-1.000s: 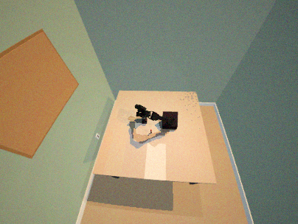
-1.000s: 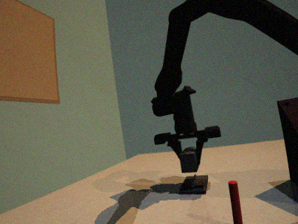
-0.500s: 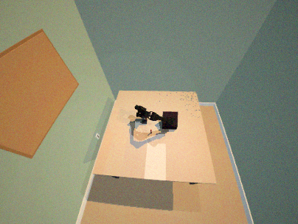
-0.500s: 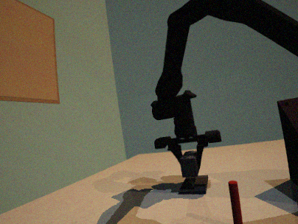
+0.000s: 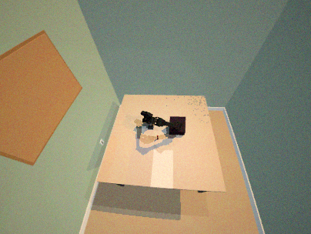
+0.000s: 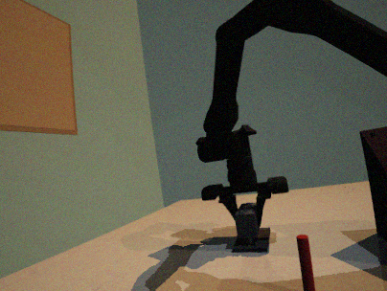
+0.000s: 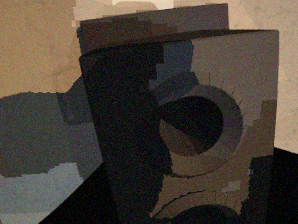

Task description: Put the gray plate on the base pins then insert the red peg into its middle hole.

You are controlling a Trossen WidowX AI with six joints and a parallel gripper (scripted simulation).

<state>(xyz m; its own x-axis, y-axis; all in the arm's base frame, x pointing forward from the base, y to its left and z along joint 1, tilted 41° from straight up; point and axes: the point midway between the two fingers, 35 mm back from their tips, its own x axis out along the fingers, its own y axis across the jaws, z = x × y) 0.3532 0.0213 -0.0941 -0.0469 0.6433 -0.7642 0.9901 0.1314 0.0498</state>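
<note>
My gripper (image 6: 248, 225) (image 5: 148, 120) is shut on the gray plate (image 6: 247, 214) (image 7: 213, 83), holding it from above between the two fingers. The plate fills the wrist view, and its round middle hole (image 7: 193, 123) shows open and empty. The plate's lower end reaches down to the dark flat base (image 6: 261, 235) (image 7: 153, 19) on the table. The pins are hidden, so I cannot tell whether the plate sits on them. The red peg (image 6: 305, 260) (image 5: 157, 137) stands upright on the table, apart from the base, nearer the exterior view.
A dark box (image 6: 378, 177) stands on the table right of the base, and the arm reaches out from it. The tan table (image 5: 162, 173) has edges on all sides. An orange panel (image 5: 31, 96) hangs on the left wall.
</note>
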